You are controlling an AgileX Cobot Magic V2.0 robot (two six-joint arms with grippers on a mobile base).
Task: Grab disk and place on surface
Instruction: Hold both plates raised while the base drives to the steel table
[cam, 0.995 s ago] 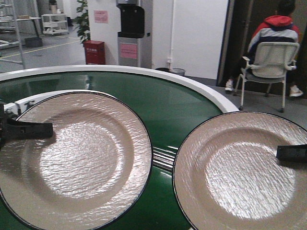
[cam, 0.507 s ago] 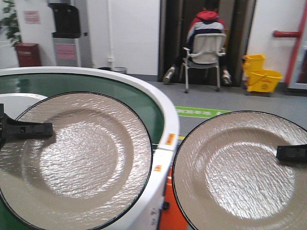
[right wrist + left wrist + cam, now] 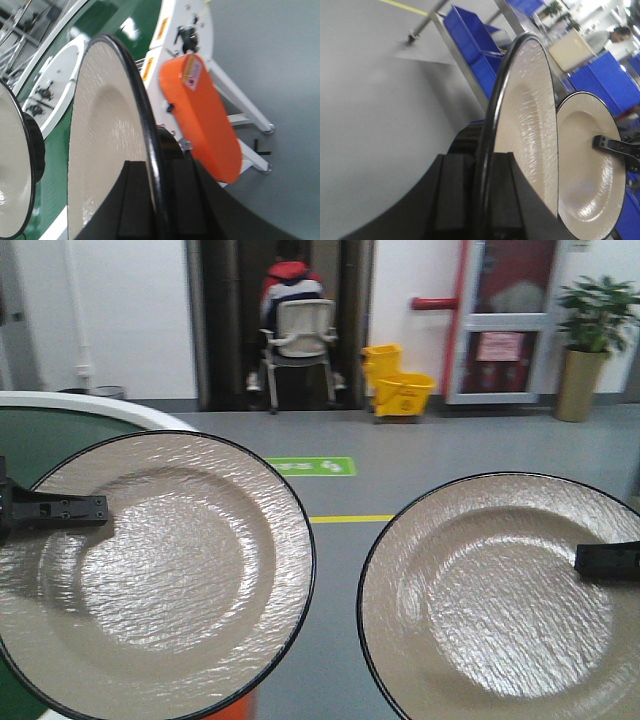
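Note:
I hold two beige textured disks with black rims, side by side in the air. My left gripper (image 3: pixel 100 509) is shut on the left disk (image 3: pixel 160 580) at its left rim, and the wrist view shows the rim pinched between the pads of this gripper (image 3: pixel 487 200). My right gripper (image 3: pixel 582 560) is shut on the right disk (image 3: pixel 490 610) at its right rim, which likewise sits clamped between the pads of that gripper (image 3: pixel 159 200). The surface is out of view.
The green conveyor belt (image 3: pixel 40 435) with its white rim lies at the far left, above an orange cover (image 3: pixel 205 115). Grey floor spreads ahead. A seated person (image 3: pixel 293 300), a yellow mop bucket (image 3: pixel 400 385) and a potted plant (image 3: pixel 588 335) stand far back. Blue bins (image 3: pixel 475 35) line a rack.
The whole view has swung to the right: the conveyor has slid off to the left and open floor now lies under both disks. Both disks stay gripped in the same pose.

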